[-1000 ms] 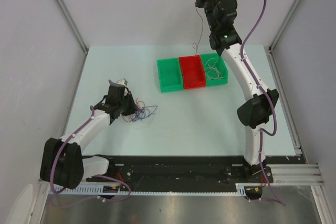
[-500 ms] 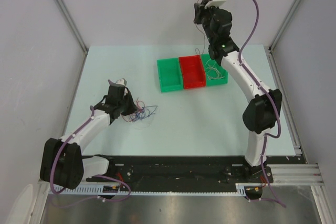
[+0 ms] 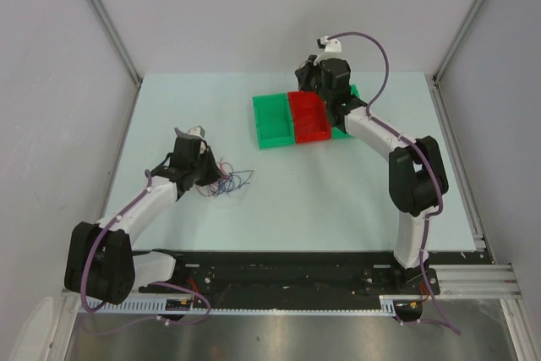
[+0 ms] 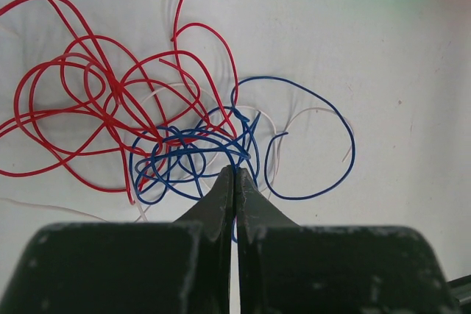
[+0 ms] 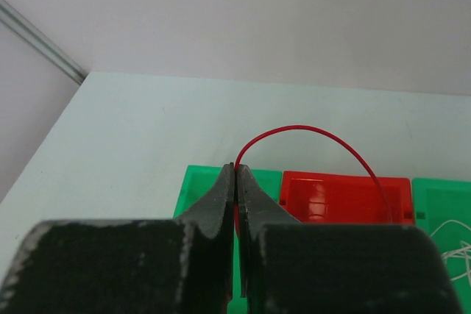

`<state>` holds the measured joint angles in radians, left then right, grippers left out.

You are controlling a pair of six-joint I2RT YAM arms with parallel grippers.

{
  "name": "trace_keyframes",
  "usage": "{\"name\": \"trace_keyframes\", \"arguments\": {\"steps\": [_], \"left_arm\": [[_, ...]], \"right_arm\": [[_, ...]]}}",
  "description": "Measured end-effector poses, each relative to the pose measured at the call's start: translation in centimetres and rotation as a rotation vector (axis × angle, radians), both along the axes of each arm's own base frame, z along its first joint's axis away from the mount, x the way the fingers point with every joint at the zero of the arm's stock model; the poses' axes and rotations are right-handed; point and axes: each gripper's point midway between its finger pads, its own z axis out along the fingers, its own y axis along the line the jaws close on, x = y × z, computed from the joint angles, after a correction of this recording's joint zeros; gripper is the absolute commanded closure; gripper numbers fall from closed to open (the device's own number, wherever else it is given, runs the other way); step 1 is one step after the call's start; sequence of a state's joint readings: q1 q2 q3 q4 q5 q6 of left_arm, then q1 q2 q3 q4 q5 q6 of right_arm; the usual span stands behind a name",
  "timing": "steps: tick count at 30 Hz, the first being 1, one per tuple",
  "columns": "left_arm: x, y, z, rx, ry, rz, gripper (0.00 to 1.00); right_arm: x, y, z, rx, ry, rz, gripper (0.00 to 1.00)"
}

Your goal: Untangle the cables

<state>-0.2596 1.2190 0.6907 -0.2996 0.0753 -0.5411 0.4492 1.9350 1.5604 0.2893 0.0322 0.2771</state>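
A tangle of thin cables (image 3: 230, 182) lies on the table at the left. In the left wrist view it shows as red loops (image 4: 96, 101), blue loops (image 4: 199, 152) and a few whitish strands (image 4: 276, 137). My left gripper (image 3: 211, 177) sits at the tangle's near edge. Its jaws (image 4: 235, 170) are shut, with a blue strand running between them. My right gripper (image 3: 303, 73) hangs low over the bins. It is shut (image 5: 234, 168) on one red cable (image 5: 309, 129), which arcs to the right over the red bin (image 5: 346, 196).
Three bins stand in a row at the back: a green one (image 3: 272, 120), the red one (image 3: 309, 116) and a second green one (image 3: 353, 124) partly under the right arm. The latter holds whitish wires (image 5: 452, 244). Walls close in both sides.
My right arm has come down from high above the table to just over the bins, carrying the red cable. The left arm and the tangle have not moved.
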Motion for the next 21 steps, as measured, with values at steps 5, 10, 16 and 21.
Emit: {"name": "trace_keyframes", "arguments": {"steps": [5,10,16,21], "left_arm": [[-0.1,-0.2,0.0,-0.011,0.003,-0.011,1.00],[-0.2,-0.5,0.2,-0.024,0.004,-0.022,0.99],[-0.2,-0.6,0.6,-0.031,-0.009,-0.026,1.00],[-0.2,-0.6,0.6,-0.031,-0.009,-0.026,1.00]], "right_arm": [[0.3,0.5,-2.5,0.038,0.063,0.001,1.00],[0.5,0.1,-7.2,0.033,0.159,-0.030,1.00],[0.3,0.2,-12.1,0.012,0.268,-0.040,0.91],[-0.1,-0.3,-14.2,-0.005,0.336,-0.061,0.62]]}}
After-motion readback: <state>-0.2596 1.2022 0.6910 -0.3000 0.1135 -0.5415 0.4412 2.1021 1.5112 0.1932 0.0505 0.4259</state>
